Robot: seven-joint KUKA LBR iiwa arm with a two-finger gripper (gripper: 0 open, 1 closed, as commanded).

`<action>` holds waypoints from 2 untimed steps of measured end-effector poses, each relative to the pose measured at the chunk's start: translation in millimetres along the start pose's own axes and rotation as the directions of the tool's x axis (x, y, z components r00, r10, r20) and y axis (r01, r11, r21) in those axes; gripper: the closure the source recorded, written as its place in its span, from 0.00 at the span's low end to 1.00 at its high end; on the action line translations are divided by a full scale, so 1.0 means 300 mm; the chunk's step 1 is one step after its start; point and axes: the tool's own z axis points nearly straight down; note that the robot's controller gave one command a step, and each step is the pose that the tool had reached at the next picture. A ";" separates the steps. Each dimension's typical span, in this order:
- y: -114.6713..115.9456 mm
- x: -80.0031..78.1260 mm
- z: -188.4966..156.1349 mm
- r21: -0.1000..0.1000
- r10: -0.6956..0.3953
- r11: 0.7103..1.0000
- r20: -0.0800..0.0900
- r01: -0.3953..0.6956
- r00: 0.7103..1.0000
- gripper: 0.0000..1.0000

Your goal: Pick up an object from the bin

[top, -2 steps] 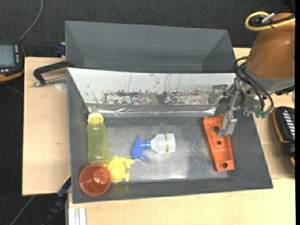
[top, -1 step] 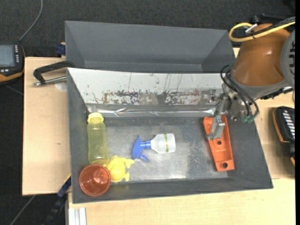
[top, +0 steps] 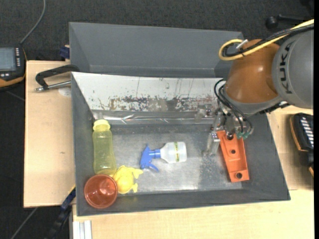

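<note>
Robot gripper (top: 215, 143) low in the right part of a grey metal bin (top: 149, 83), at the upper end of an orange block.

Bin floor holds 5 loose things. The flat orange rectangular plastic block (top: 234, 159), with 2 small holes near its lower end, lies against the right wall; the gripper sits at the block's upper left corner, touching or just beside it, and whether it is wide or narrow cannot be told. A white plastic spray bottle with a blue trigger head (top: 172, 153) lies on its side mid-floor, well apart from the gripper. At the left wall lies a translucent yellow plastic bottle (top: 102, 148); below it a round red plastic cup (top: 100, 191) touches a small yellow toy (top: 127, 179).
</note>
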 end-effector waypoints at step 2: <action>0.171 -0.012 0.183 0.002 -0.291 0.957 0.006 0.291 0.957 0.00</action>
